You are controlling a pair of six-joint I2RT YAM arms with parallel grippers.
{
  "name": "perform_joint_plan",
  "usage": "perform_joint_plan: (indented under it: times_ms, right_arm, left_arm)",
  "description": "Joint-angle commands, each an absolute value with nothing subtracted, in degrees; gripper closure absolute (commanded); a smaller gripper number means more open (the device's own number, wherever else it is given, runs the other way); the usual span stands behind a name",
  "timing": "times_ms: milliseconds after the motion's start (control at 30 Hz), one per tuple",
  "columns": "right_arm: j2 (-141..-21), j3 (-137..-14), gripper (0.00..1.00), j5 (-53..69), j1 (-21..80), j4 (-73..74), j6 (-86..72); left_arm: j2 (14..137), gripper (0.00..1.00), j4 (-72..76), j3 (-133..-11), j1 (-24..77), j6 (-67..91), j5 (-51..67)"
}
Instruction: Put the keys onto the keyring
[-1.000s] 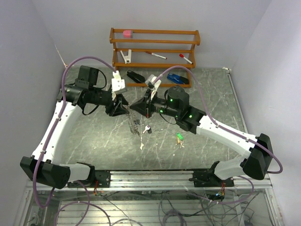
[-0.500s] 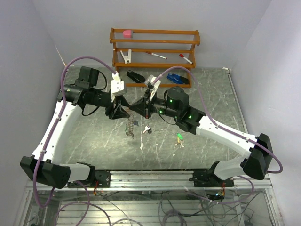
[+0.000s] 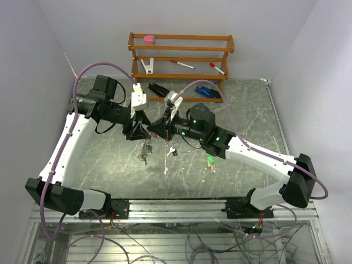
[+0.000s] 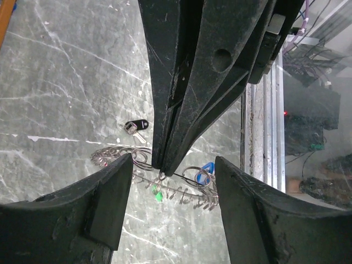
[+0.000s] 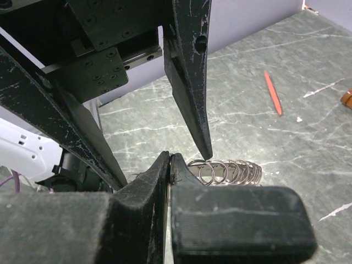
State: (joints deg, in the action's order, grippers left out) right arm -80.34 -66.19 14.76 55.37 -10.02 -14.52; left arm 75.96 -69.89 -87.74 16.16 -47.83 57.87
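The keyring (image 3: 145, 151), a thin wire hoop fringed with small rings and keys, hangs over the table between the two grippers. My right gripper (image 3: 155, 130) is shut on its wire; in the left wrist view those shut fingers (image 4: 181, 82) pinch the hoop (image 4: 181, 190) near a green tag (image 4: 156, 191) and a blue tag (image 4: 204, 170). My left gripper (image 4: 173, 165) is open, one finger on each side of the hoop, touching nothing. Loose keys lie on the table: a black-headed one (image 3: 172, 150) and a green-headed one (image 3: 209, 160). The right wrist view shows the coil of rings (image 5: 228, 170) beyond my shut right gripper (image 5: 171, 159).
A wooden rack (image 3: 181, 37) stands at the back with pens, a white clip (image 3: 147, 66) and a pink block (image 3: 149, 39). In front of it lie a black tool (image 3: 158, 89) and a blue one (image 3: 206, 92). A red stick (image 5: 272, 92) lies on the marble top.
My left gripper has opened wider and stands off the hoop. My right gripper and the hanging keyring have shifted a little to the left.
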Motion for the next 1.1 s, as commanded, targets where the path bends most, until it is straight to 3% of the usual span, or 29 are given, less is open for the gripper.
perform_joint_plan:
  times_ms: [0, 500, 1067]
  right_arm:
    - [-79.90, -68.26, 1.00, 12.89, 55.95, -14.14, -13.89]
    - [-78.06, -68.29, 1.00, 11.19, 56.00, -13.62, -13.62]
    - [-78.16, -67.09, 1.00, 10.73, 56.74, -16.83, -15.29]
  left_arm:
    - [76.14, 0.28, -71.59, -88.24, 16.74, -48.78, 57.23]
    - [75.76, 0.26, -65.22, -85.59, 16.87, -42.51, 52.22]
    - [76.47, 0.26, -67.11, -86.48, 17.05, -44.04, 60.19]
